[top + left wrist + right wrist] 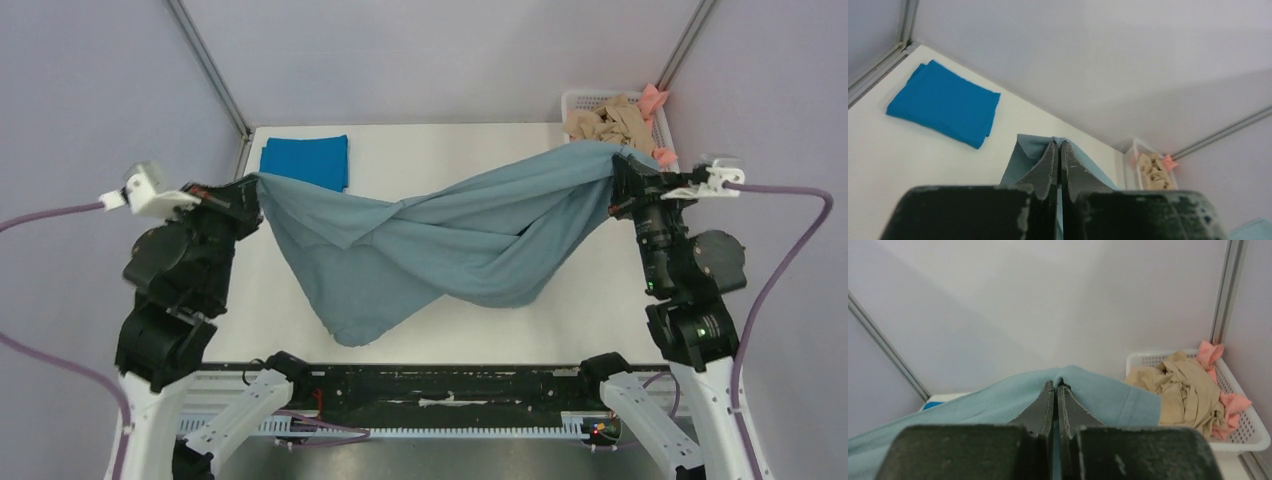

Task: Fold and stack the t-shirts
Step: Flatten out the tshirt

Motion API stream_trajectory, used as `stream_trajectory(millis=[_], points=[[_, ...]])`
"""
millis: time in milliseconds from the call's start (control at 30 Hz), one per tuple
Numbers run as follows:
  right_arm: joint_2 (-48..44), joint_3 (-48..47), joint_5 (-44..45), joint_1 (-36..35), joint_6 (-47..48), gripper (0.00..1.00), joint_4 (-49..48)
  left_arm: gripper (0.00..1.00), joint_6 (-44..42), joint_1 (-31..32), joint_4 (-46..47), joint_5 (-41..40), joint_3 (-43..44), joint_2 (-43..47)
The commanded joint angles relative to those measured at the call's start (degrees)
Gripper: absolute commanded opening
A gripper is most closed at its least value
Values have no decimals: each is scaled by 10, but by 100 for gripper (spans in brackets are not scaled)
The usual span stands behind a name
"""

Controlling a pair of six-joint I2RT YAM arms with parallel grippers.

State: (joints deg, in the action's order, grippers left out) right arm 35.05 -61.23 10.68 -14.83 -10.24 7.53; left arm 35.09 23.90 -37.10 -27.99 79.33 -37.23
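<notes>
Both grippers are clamped on cloth. The left gripper (250, 188) has its fingers pressed together on one upper edge of the grey-blue shirt (440, 240), and the right gripper (620, 170) pinches the opposite end the same way. In each wrist view a thin fold of fabric pokes out past the closed fingertips.

The shirt hangs between the two grippers like a hammock, raised at both ends and twisted along its length. Its lowest part sags below them toward the arm bases. Whether it rests on the table (480, 140) or hangs just clear, I cannot tell.

The cloth looks light and very soft. It keeps no shape of its own, so it should follow any pull, swing freely and bunch wherever it goes slack. The twist suggests the two hold points are not matching corners. Taking it by both shoulders or both hem corners would likely let it hang flat for folding.

Just beyond the left gripper's fingertips lies the bright blue shirt (306, 160), folded into a flat square, which looks like the start of the stack. Close behind the right gripper, a white basket (575, 97) holds a crumpled beige shirt (605, 122) and a pink shirt (654, 100).
</notes>
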Motion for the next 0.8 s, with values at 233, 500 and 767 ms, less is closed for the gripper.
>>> stream_trajectory(millis=[233,500,767], points=[[328,117,107,35,-23,5,16,47,26,-105,44,73,-125,-390],[485,72,110,54,-46,98,6,78,16,-172,46,235,-85,-556],[409,195,68,54,-56,98,-38,82,-10,-171,101,342,-161,-521]])
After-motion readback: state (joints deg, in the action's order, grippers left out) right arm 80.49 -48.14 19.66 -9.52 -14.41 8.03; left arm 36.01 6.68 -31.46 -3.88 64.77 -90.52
